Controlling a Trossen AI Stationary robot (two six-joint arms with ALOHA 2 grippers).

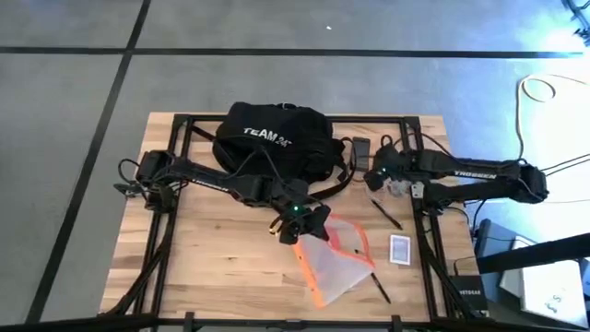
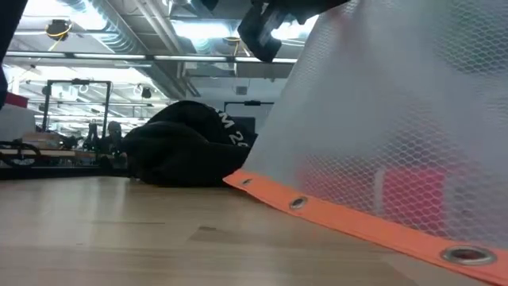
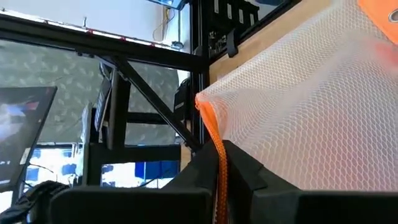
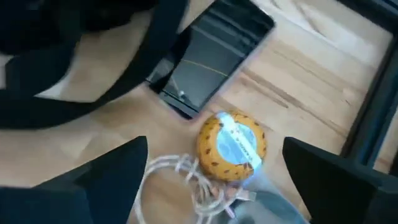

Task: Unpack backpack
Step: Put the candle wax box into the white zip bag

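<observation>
Black backpack (image 1: 273, 138) sits at the bench's (image 1: 221, 258) far edge. Left pincer (image 1: 300, 224) grips a mesh pouch's (image 1: 334, 261) orange trim mid-bench; right pincer (image 1: 392, 180) gapes wide, holding nothing, over a yellow roll (image 4: 232, 146).

Black backpack (image 1: 274, 138) (white lettering), orange-trimmed pouch (image 1: 334, 263)

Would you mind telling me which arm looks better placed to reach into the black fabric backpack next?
Probably the right. The right gripper hangs open and empty beside the black fabric backpack, above a yellow round object. The left gripper is clamped on the translucent mesh pouch with orange trim.
</observation>
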